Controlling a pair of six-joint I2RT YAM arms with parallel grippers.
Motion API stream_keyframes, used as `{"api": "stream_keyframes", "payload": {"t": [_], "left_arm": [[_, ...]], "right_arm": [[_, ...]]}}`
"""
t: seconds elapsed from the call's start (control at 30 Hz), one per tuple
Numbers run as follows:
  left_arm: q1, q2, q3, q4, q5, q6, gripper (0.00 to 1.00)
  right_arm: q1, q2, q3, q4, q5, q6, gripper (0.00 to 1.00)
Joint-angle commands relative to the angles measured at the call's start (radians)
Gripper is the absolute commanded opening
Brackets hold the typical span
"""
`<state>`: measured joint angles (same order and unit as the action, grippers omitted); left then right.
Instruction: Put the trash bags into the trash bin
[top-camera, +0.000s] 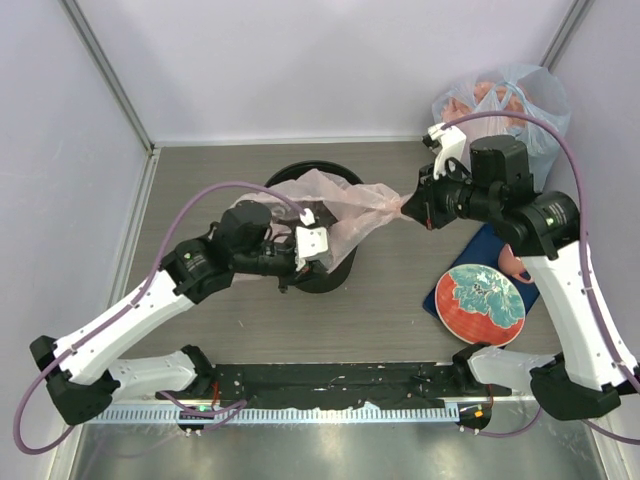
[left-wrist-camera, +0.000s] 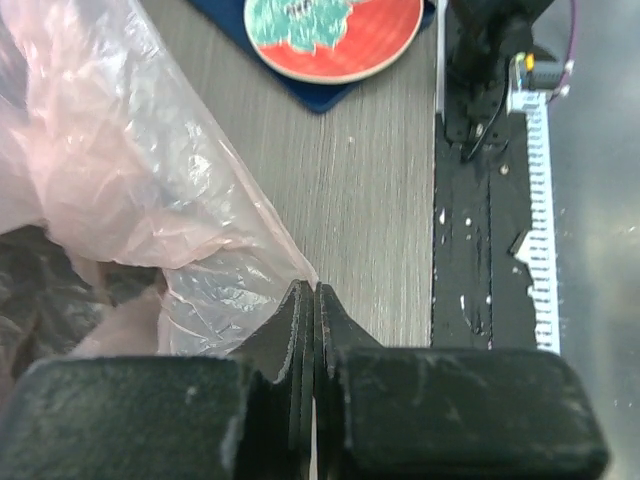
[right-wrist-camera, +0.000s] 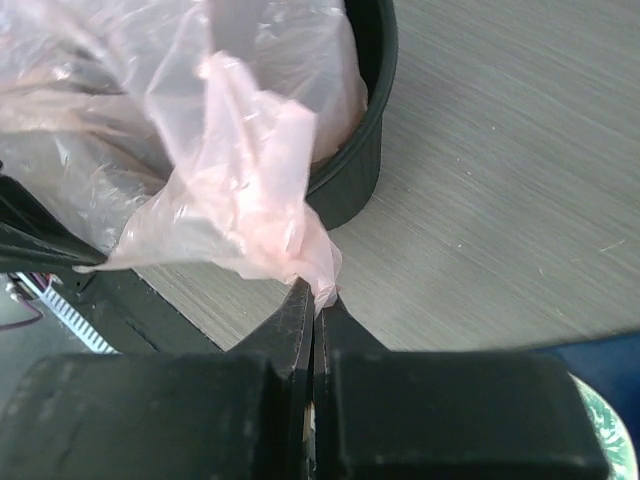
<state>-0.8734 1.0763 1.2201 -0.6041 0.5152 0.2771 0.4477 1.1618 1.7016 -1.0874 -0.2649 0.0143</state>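
Note:
The pale pink trash bag (top-camera: 350, 205) is stretched in the air over the round black trash bin (top-camera: 335, 272) at the table's middle. My right gripper (top-camera: 408, 208) is to the right of the bin, shut on a bunched end of the bag (right-wrist-camera: 240, 170). The right wrist view shows the bin's rim (right-wrist-camera: 368, 150) beyond it. My left gripper (top-camera: 300, 262) sits at the bin's near side. Its jaws (left-wrist-camera: 308, 292) are shut, with the bag's lower edge (left-wrist-camera: 130, 180) running into their tips. Most of the bin's mouth is hidden by the plastic.
A bulging clear bag (top-camera: 510, 100) with pink contents stands in the back right corner. A red and teal plate (top-camera: 485, 305) lies on a blue mat (top-camera: 478, 250) to the right of the bin, seen also as the plate (left-wrist-camera: 335, 35) in the left wrist view. The black base strip (top-camera: 340, 380) runs along the near edge.

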Motion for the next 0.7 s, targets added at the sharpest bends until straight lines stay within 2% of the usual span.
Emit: {"api": "stream_keyframes", "payload": {"t": [0.0,0.33,0.47,0.5,0.53,0.63,0.67], "left_arm": [[-0.003,0.036,-0.045,-0.020,-0.040,0.042,0.00],[-0.003,0.054,-0.131,0.024,-0.063,0.000,0.00],[-0.003,0.039,-0.110,-0.013,-0.046,0.016,0.08],[-0.003,0.027,-0.090,-0.031,-0.041,0.022,0.12],[-0.003,0.019,-0.074,-0.046,-0.026,0.028,0.27],[-0.003,-0.031,0.010,-0.118,0.032,0.051,0.59],[-0.003,-0.048,0.024,-0.129,0.046,0.050,0.65]], "right_arm": [[-0.040,0.044,-0.005,0.009,-0.037,0.065,0.01],[-0.124,0.128,-0.118,0.018,-0.118,0.067,0.01],[-0.129,0.151,-0.151,0.052,-0.138,0.062,0.01],[-0.129,0.157,-0.160,0.060,-0.139,0.062,0.01],[-0.129,0.160,-0.168,0.069,-0.143,0.061,0.01],[-0.129,0.168,-0.168,0.092,-0.181,0.068,0.01],[-0.129,0.165,-0.169,0.101,-0.189,0.072,0.01]]}}
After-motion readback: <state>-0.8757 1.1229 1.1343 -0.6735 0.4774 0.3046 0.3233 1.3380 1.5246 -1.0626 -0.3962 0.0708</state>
